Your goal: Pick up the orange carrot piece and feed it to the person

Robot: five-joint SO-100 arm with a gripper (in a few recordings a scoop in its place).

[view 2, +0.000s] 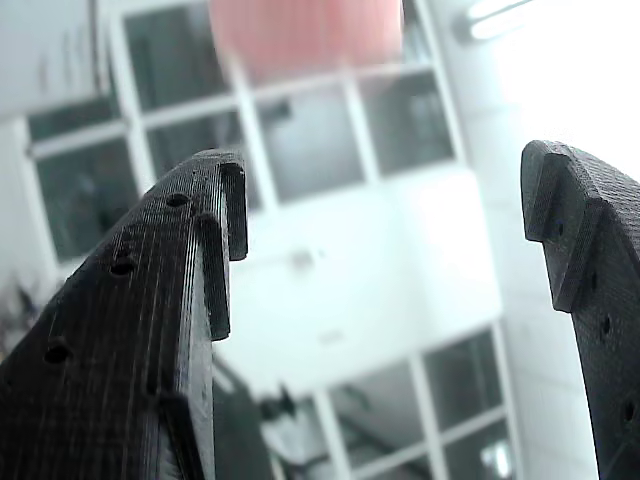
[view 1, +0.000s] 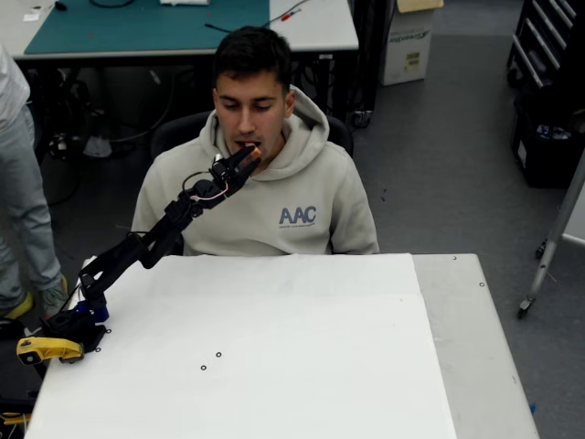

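- Orange carrot piece (view 1: pixel 255 150): you see it in the overhead view as a small orange tip right at the person's (view 1: pixel 274 197) mouth, touching or just short of the lips; which one you cannot tell.
- Your gripper (view 1: pixel 249 157) reaches up from the arm's base at the table's (view 1: pixel 302 347) 9 o'clock edge toward 1 o'clock, ending at that orange tip.
- In the wrist view the two black fingers (view 2: pixel 150 340) stand well apart with bare space between them, and a blurred pinkish-orange shape (view 2: pixel 305 35) sits at 12 o'clock above them.
- The fingertips do not pinch the carrot.
- No containers stand on the white table; you can see just a few small dark rings (view 1: pixel 218 354) near 7 o'clock.
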